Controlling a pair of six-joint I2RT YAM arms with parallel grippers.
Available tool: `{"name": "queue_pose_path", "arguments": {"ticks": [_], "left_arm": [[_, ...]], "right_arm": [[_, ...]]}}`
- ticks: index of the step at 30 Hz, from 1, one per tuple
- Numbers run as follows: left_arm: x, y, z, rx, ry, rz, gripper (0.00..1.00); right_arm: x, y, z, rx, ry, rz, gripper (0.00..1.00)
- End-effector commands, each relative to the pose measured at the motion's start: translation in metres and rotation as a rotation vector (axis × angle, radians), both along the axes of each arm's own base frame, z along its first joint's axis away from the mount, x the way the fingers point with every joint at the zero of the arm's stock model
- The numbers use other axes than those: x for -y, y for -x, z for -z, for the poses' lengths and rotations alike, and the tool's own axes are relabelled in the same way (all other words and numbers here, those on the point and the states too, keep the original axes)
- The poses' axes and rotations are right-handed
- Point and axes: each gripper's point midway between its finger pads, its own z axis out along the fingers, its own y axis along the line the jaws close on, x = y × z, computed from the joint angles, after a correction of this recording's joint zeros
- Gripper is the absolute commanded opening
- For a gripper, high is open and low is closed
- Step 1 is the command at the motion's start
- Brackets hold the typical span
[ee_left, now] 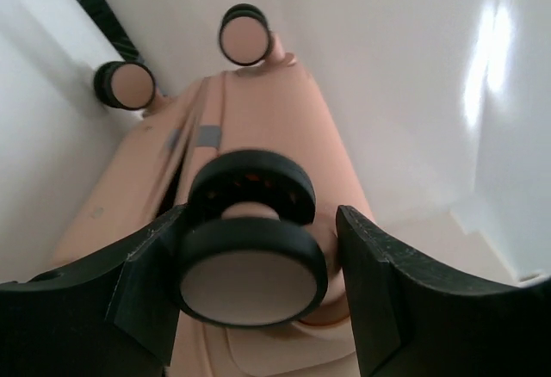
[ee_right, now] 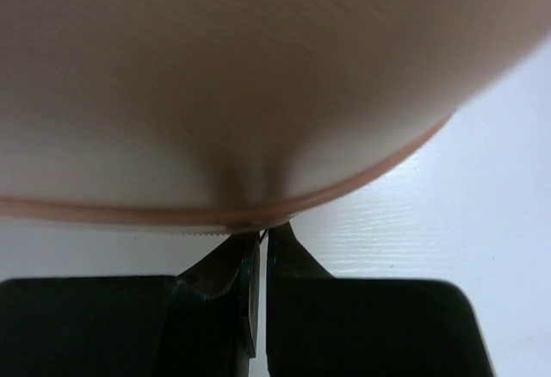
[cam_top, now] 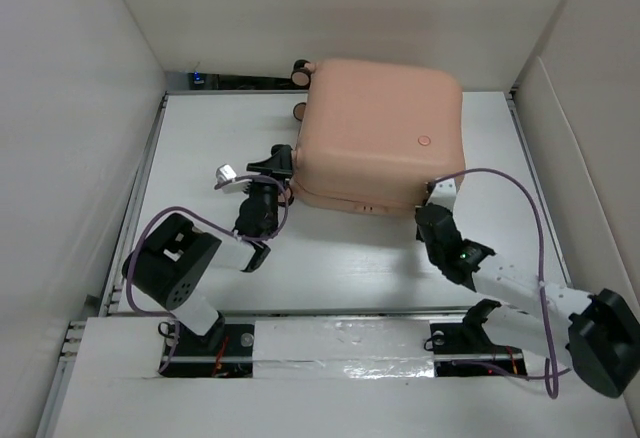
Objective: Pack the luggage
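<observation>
The peach-pink luggage lies flat and closed at the back middle of the table. My left gripper is at its near-left corner. In the left wrist view this gripper is open, with its jaws either side of a pink-and-black caster wheel; the left finger touches it and the right stands apart. Two more wheels show farther back. My right gripper is at the near-right corner. In the right wrist view it is pinched nearly shut on a thin dark zipper pull at the shell's seam.
White walls close in the table on the left, back and right. A small blue-lit device sits at the back left. A small silver-white piece lies beside the left gripper. A metal rail runs along the near edge.
</observation>
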Motion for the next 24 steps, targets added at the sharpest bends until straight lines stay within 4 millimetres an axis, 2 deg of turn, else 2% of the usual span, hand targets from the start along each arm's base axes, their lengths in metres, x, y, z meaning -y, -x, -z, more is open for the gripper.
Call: {"name": "queue_pose_path", "arguments": {"ticks": [1,2,3,4,5,6,7,8,9,10,11,13,14,15,17,19,20,21,22,23,24], "left_arm": [[0.154,0.109,0.025,-0.006,-0.127,0.770,0.00],[0.153,0.114,0.027,-0.011,-0.130,0.778,0.00],[0.151,0.117,0.023,-0.002,-0.126,0.778,0.00],[0.149,0.118,0.021,-0.001,-0.126,0.775,0.00],[0.146,0.121,0.023,-0.003,-0.132,0.777,0.00],[0.145,0.122,0.019,0.007,-0.131,0.780,0.00],[0.144,0.123,0.018,0.011,-0.139,0.780,0.00],[0.141,0.125,0.021,0.004,-0.145,0.775,0.00],[0.138,0.126,0.013,0.023,-0.142,0.767,0.00],[0.134,0.121,0.017,0.006,-0.163,0.732,0.00],[0.134,0.120,0.012,0.017,-0.167,0.728,0.00],[0.129,0.119,0.005,0.032,-0.172,0.717,0.00],[0.123,0.116,0.006,0.028,-0.179,0.700,0.00],[0.120,0.117,0.001,0.039,-0.179,0.693,0.00],[0.118,0.113,0.003,0.032,-0.204,0.681,0.00],[0.120,0.111,0.009,0.014,-0.215,0.684,0.00],[0.120,0.111,0.013,0.008,-0.215,0.685,0.00],[0.120,0.111,0.020,-0.010,-0.216,0.683,0.00],[0.117,0.106,0.022,-0.014,-0.215,0.668,0.00],[0.113,0.103,0.027,-0.025,-0.216,0.657,0.00],[0.106,0.098,0.033,-0.041,-0.219,0.638,0.00]], "right_arm": [[-0.186,0.023,-0.138,0.232,-0.390,-0.699,0.00],[-0.189,0.028,-0.148,0.244,-0.399,-0.776,0.00],[-0.179,0.020,-0.157,0.274,-0.425,-0.771,0.00],[-0.175,0.023,-0.170,0.319,-0.460,-0.791,0.00],[-0.183,0.033,-0.186,0.372,-0.504,-0.862,0.00],[-0.187,0.035,-0.183,0.351,-0.513,-0.881,0.00],[-0.206,0.043,-0.185,0.325,-0.504,-0.939,0.00],[-0.208,0.042,-0.166,0.254,-0.444,-0.900,0.00],[-0.207,0.039,-0.163,0.253,-0.402,-0.869,0.00],[-0.202,0.035,-0.164,0.264,-0.385,-0.812,0.00],[-0.180,0.023,-0.173,0.306,-0.376,-0.736,0.00],[-0.152,0.017,-0.189,0.344,-0.376,-0.720,0.00],[-0.120,0.013,-0.206,0.395,-0.382,-0.688,0.00],[-0.107,0.012,-0.214,0.415,-0.389,-0.674,0.00],[-0.089,0.014,-0.219,0.426,-0.401,-0.683,0.00],[-0.107,0.029,-0.223,0.409,-0.488,-0.791,0.00],[-0.125,0.039,-0.236,0.444,-0.529,-0.888,0.00],[-0.169,0.066,-0.227,0.351,-0.580,-1.087,0.00],[-0.190,0.079,-0.227,0.320,-0.590,-1.169,0.00],[-0.207,0.086,-0.217,0.258,-0.575,-1.210,0.00],[-0.215,0.083,-0.208,0.246,-0.496,-1.209,0.00]]}}
